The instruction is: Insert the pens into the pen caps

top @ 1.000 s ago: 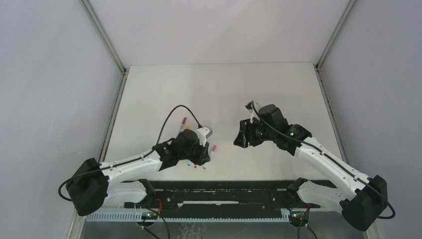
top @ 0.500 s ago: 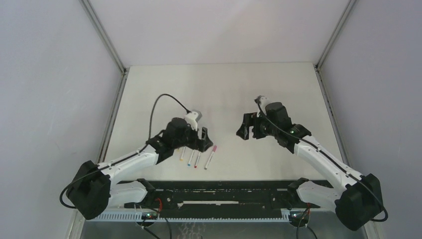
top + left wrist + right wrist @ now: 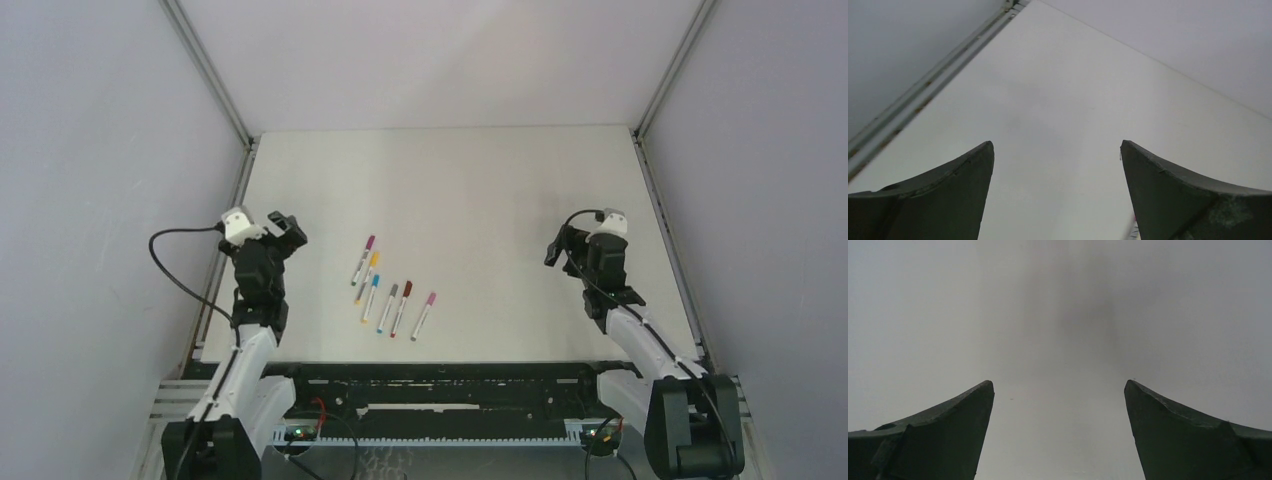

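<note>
Six pens lie loosely side by side left of the table's middle, all slanting the same way. Each white barrel carries a coloured pen cap on its far end: magenta (image 3: 370, 241), orange (image 3: 375, 258), blue (image 3: 376, 281), grey (image 3: 393, 290), dark red (image 3: 407, 288) and pink (image 3: 431, 298). My left gripper (image 3: 285, 229) hangs open by the table's left edge, well left of the pens, holding nothing. In the left wrist view my left gripper (image 3: 1056, 145) frames bare table, with a sliver of a pen (image 3: 1133, 231) beside the right finger. My right gripper (image 3: 560, 243) (image 3: 1059, 382) is open and holds nothing at the right.
Metal frame rails run along the table's left (image 3: 226, 240) and right (image 3: 664, 235) edges, with plain walls beyond. A black rail (image 3: 440, 385) crosses the near edge between the arm bases. A black cable (image 3: 165, 262) loops out from the left wrist.
Both arms drew back from the middle to the table's sides and opened their jaws wide. The pink pen stayed on the table; the whole row shows.
</note>
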Available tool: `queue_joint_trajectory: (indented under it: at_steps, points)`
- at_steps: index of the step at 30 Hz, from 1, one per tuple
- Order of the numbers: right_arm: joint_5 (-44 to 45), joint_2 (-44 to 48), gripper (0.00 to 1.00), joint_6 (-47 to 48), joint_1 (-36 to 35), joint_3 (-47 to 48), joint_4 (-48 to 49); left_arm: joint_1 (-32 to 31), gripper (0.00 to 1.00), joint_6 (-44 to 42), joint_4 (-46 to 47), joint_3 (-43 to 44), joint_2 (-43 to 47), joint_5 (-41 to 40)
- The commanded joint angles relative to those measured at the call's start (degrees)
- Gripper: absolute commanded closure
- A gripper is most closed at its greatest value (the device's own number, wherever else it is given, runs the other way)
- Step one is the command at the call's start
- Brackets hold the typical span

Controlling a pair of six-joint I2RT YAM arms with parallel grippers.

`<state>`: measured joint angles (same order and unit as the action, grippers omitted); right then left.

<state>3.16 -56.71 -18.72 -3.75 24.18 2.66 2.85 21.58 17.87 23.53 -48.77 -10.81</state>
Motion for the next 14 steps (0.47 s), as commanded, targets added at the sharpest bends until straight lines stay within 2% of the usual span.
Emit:
queue_joint_trajectory:
  at_steps: [1,6,14]
  points:
    - [7.5,-2.1,0.00,2.5,0.0,-2.5,14.0,1.0,0.03,-8.2,8.9,-7.7,2.4,-11.6]
    - [7.2,-9.5,0.00,4.0,0.2,-0.4,18.5,1.3,0.03,-11.8,21.9,-13.4,-5.9,-6.4]
    - [6.9,-15.7,0.00,5.6,0.3,-0.1,24.6,1.4,0.02,-14.8,32.6,-17.2,-6.4,-4.1]
